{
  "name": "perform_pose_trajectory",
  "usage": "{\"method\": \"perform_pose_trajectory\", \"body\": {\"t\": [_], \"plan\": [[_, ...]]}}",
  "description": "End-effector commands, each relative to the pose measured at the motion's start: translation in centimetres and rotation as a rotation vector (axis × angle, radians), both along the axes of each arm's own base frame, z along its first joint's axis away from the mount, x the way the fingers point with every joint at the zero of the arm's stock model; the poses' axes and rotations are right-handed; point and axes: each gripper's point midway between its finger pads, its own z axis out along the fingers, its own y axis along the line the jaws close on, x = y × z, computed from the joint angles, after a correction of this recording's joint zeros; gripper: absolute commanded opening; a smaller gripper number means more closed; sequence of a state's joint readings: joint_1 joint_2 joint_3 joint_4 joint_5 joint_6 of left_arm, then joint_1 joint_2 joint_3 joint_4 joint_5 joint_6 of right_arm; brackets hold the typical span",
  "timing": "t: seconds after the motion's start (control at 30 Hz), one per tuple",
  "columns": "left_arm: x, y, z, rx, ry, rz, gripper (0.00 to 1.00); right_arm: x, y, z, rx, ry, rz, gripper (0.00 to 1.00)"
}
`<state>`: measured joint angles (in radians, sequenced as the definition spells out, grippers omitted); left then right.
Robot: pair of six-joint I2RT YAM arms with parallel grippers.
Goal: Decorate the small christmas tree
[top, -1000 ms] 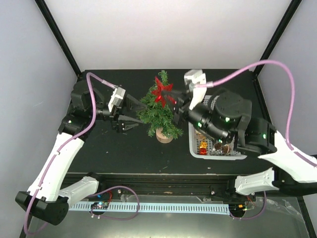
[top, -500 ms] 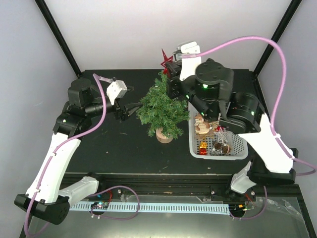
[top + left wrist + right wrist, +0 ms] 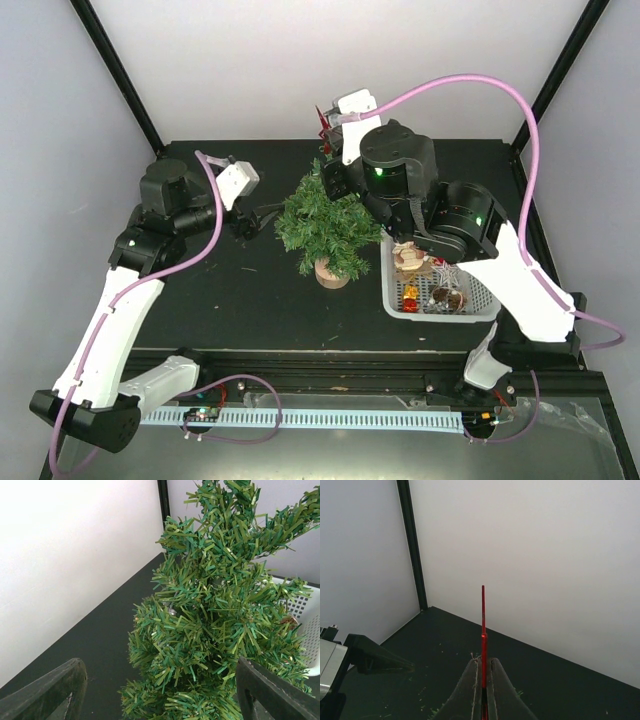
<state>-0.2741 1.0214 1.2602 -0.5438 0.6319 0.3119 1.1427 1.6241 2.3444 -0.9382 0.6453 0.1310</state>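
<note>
The small christmas tree [image 3: 325, 225] stands on the tabletop [image 3: 230, 290] beside the white basket [image 3: 488, 305]. The left end effector [image 3: 265, 218] is spread wide and empty at its side — the right end effector [image 3: 483, 667] is clenched on a red ornament [image 3: 483, 625].

I found a laboratory test cell: plain white panels [image 3: 330, 60] closed the black bench [image 3: 250, 290] on three sides, black frame posts [image 3: 115, 75] stood at its far corners.

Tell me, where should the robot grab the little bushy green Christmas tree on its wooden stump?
Probably low down on the small bristly dark-green tree, just above its round wooden stump, coming from the left, where the open left gripper faces it. The branches look soft and would bend.
</note>
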Motion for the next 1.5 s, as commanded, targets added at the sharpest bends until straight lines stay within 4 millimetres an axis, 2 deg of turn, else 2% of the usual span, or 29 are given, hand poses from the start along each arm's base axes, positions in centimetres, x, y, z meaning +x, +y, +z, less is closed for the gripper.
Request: {"method": "perform_pose_trajectory", "body": {"t": [0.0, 0.2, 0.4, 0.73, 1.1, 1.47], "plan": [[0.4, 0.2, -0.4, 0.007, 0.005, 0.008, 0.82, -0.5, -2.1, 2.1, 0.046, -0.045, -0.02, 0.01], [0.5, 0.0, -0.8, 0.0, 0.016, 0.004, 0.82, -0.7, -2.9, 2.9, 0.067, -0.072, -0.028, 0.01], [0.7, -0.1, -1.0, -0.001, 0.022, 0.001, 0.82, -0.6, -2.6, 3.2, 0.064, -0.084, -0.022, 0.01], [0.7, -0.1, -1.1, -0.001, 0.025, -0.002, 0.82, 0.1, -1.5, 2.7, 0.047, -0.071, -0.011, 0.01], [0.8, -0.2, -1.3, -0.001, 0.03, -0.003, 0.82, 1.1, -1.2, 1.7, 0.031, -0.043, -0.018, 0.01], [0.8, -0.2, -1.4, -0.003, 0.032, -0.004, 0.82, 1.1, -1.2, 0.5, 0.025, -0.012, -0.018, 0.01]]}}
